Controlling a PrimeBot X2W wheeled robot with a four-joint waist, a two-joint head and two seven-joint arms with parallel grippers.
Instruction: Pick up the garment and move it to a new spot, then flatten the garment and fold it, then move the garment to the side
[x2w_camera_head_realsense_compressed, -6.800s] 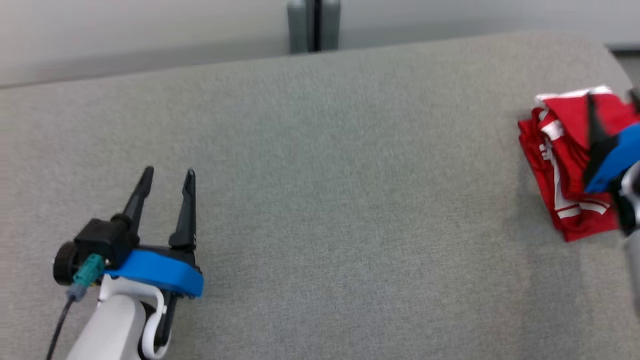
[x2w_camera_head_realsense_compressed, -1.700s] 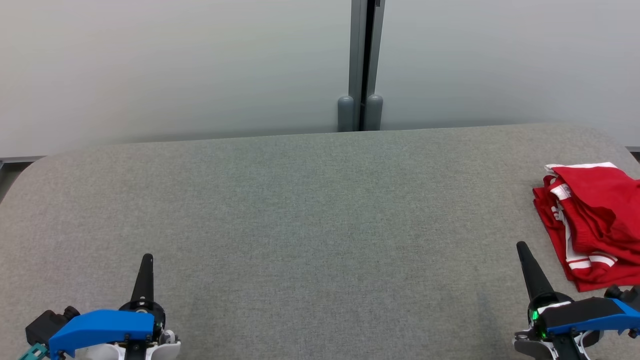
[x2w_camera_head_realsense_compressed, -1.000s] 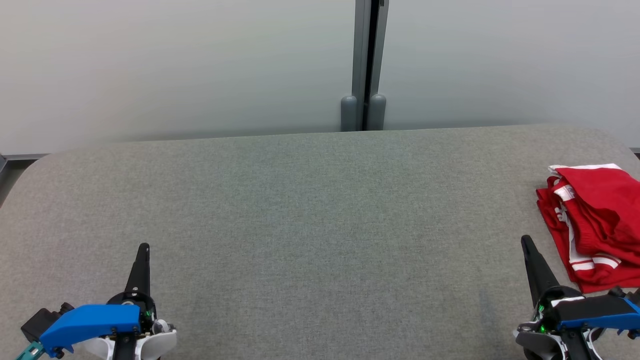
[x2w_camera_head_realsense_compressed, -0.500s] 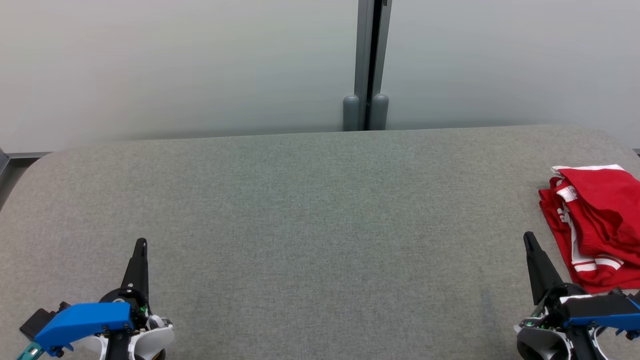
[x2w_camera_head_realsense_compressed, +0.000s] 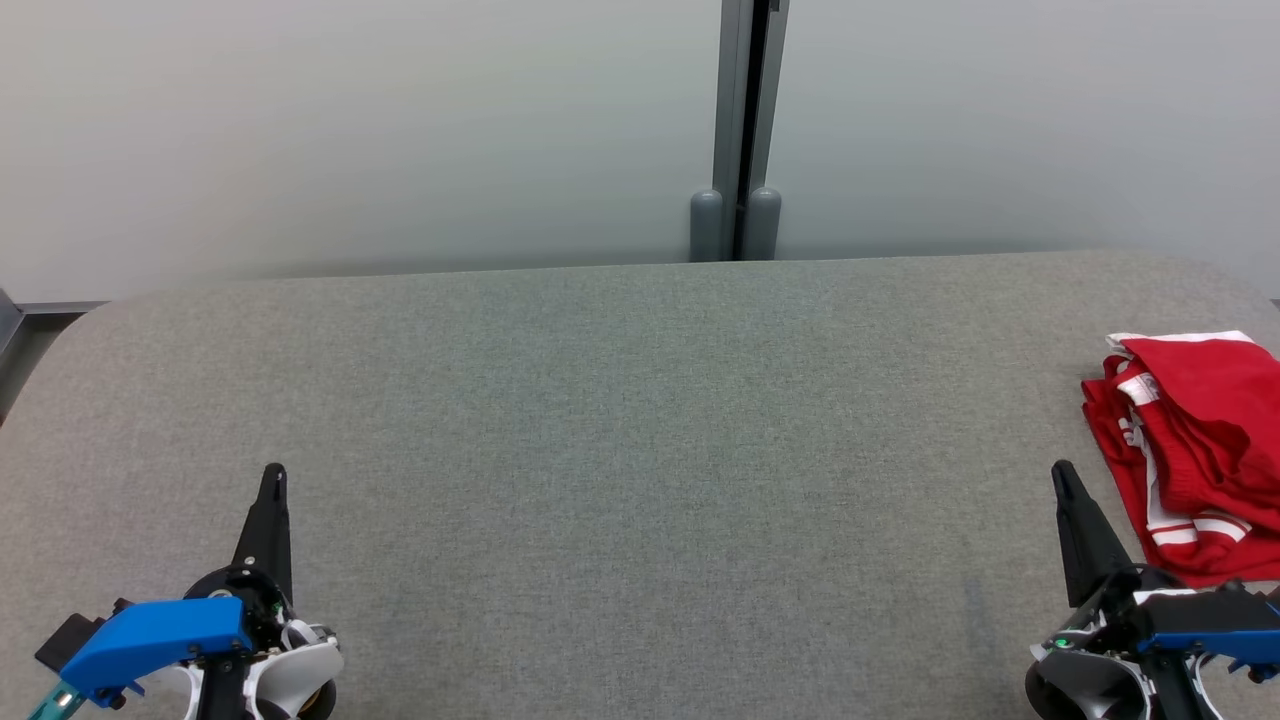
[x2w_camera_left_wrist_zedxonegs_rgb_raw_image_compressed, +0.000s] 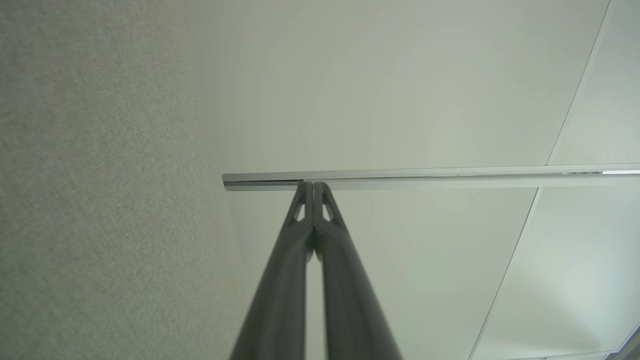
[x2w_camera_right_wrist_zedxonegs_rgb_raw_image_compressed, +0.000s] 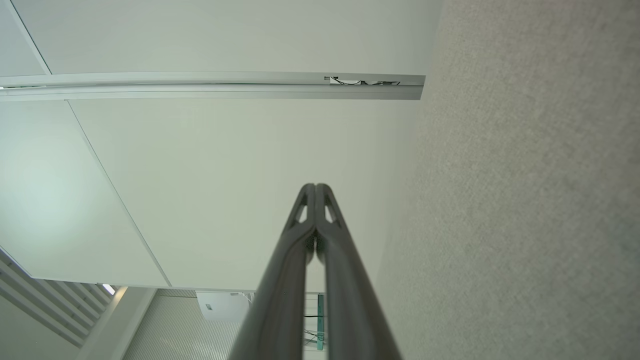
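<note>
The garment (x2w_camera_head_realsense_compressed: 1190, 450) is red with white stripes and lies folded in a loose stack at the far right edge of the grey table (x2w_camera_head_realsense_compressed: 640, 420). My right gripper (x2w_camera_head_realsense_compressed: 1062, 475) sits just left of it at the lower right, shut and empty, fingers pointing up. In the right wrist view the right gripper (x2w_camera_right_wrist_zedxonegs_rgb_raw_image_compressed: 315, 187) has its tips pressed together. My left gripper (x2w_camera_head_realsense_compressed: 273, 472) rests at the lower left, far from the garment. It too is shut with nothing in it, and the left gripper (x2w_camera_left_wrist_zedxonegs_rgb_raw_image_compressed: 313, 185) shows its tips touching in the left wrist view.
A pale wall with a grey vertical post (x2w_camera_head_realsense_compressed: 737, 130) stands behind the table's far edge. The table's rounded corners fall away at the left (x2w_camera_head_realsense_compressed: 60, 340) and the right. Broad bare felt lies between the two grippers.
The head camera has tilted up. Both grippers have turned and closed. The garment has not moved.
</note>
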